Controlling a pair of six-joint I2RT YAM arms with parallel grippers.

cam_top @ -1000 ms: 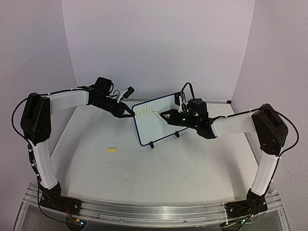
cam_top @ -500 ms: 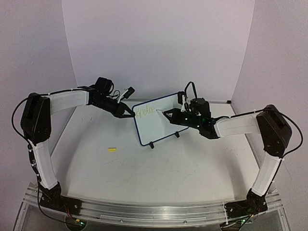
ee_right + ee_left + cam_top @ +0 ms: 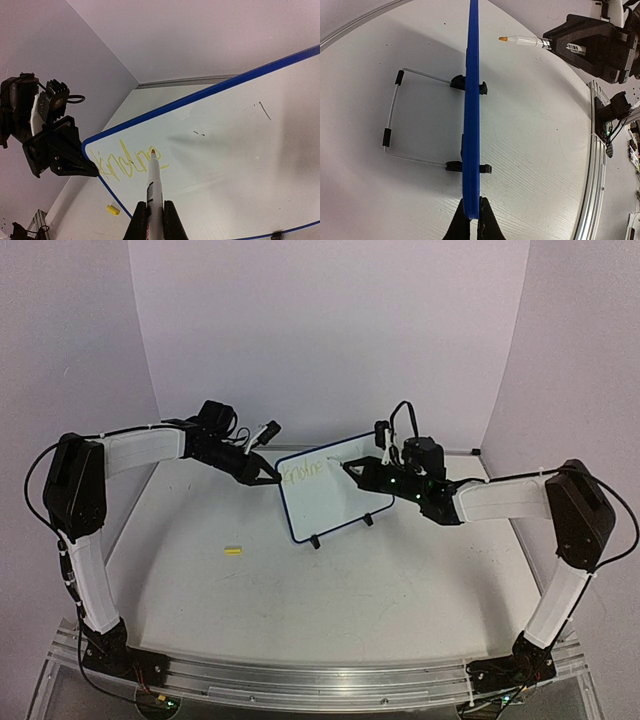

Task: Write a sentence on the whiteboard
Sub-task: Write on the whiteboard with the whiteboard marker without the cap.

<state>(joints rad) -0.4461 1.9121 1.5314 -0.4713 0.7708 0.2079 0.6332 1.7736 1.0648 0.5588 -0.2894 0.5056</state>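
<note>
The whiteboard (image 3: 332, 505) stands upright on its clip feet (image 3: 467, 83) and wire stand (image 3: 393, 119) at the middle back of the table. My left gripper (image 3: 271, 480) (image 3: 471, 210) is shut on the left end of its blue rim (image 3: 471, 110). One yellow handwritten word of the sentence (image 3: 302, 472) (image 3: 125, 164) runs along the top left. My right gripper (image 3: 362, 473) (image 3: 155, 222) is shut on a white marker (image 3: 155, 182) (image 3: 527, 42). The marker's tip points at the end of the word, a short gap off the board's face.
A yellow marker cap (image 3: 233, 551) (image 3: 113, 210) lies on the table, left of and nearer than the board. White walls close the back and both sides. An aluminium rail (image 3: 300, 680) runs along the near edge by the arm bases.
My right gripper has carried the marker rightward along the top of the board, and the yellow word has grown longer. The left gripper and the board have stayed still.
</note>
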